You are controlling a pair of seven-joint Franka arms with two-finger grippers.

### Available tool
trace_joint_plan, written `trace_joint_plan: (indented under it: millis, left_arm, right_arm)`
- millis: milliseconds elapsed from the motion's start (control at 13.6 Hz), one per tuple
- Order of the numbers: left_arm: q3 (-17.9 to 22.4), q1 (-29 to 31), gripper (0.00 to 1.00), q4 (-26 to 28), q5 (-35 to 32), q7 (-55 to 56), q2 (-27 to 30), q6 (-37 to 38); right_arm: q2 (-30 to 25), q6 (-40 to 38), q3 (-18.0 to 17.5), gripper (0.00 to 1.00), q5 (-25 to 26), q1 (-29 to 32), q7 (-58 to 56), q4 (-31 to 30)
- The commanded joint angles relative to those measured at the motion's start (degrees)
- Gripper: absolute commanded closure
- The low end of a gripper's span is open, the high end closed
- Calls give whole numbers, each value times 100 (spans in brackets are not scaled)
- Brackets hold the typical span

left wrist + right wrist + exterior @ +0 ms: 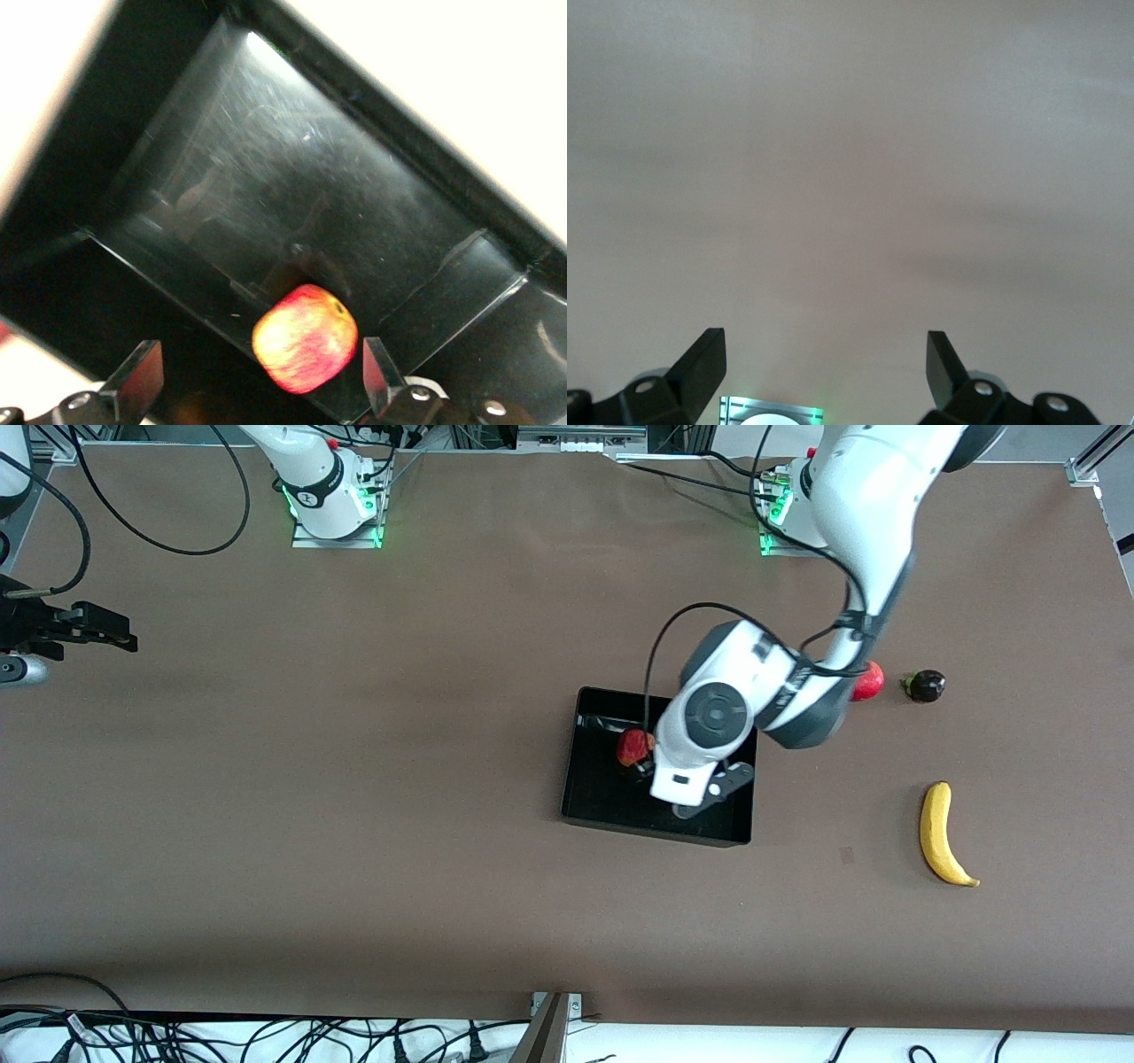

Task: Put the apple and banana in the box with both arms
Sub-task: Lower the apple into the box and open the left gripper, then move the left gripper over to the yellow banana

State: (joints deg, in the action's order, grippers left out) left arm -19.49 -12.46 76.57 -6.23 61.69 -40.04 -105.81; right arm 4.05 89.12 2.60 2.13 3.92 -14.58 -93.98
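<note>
The left gripper [257,376] hangs over the glossy black box [594,797], fingers spread, the streaky red apple [305,337] lying free between them on the scuffed floor. The smooth curved banana [943,834] lies well apart. The right gripper [824,363] waits, spread, over matte brown table [354,779].

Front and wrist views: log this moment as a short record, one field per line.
apple: in the box, between the open fingers, not gripped
left gripper: open, over the box
banana: on the table toward the left arm's end, outside the box
right gripper: open, waiting over bare table at the right arm's end
left to do: banana
</note>
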Motion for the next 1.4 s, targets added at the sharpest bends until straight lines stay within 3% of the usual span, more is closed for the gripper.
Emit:
trace_joint_plan:
  millis: [0,147,295,442,737,885,1106,1180,1327]
  left_arm:
    - [-179,839,0,-221,-115,-1495,250,691]
    - [-21,1436,0,-222,-185,-2936,251,719]
    - [15,2069,0,-213,-772,-4413,120,528]
    - [76,2475,0,-160,-1003,-5644,-108,-199]
    - [305,2959,0,7,-1336,-6861,-731,-1555]
    - [340,3187,0,15,-1836,-7257,-1031,-1785]
    - [401,3355,0,16,-2005,-7461,-1304,-2109]
    - [428,3364,17,24,-1996,-7435,-1357,-2215]
    - [446,3382,90,129,-1988,-7390,-1331,-2181]
  right_arm:
    - [34,-132,-6,0,24,39,-63,99]
    - [34,-132,-5,0,24,39,-63,99]
    - [34,-132,-5,0,24,39,-71,99]
    - [34,-149,-14,0,16,39,-71,99]
    - [34,-150,-5,0,16,39,-71,91]
    - [34,-150,-5,0,24,39,-71,91]
    - [34,-158,-5,0,24,39,-71,91]
    - [34,-158,-5,0,24,39,-63,91]
    - [43,-150,-5,0,24,39,-63,91]
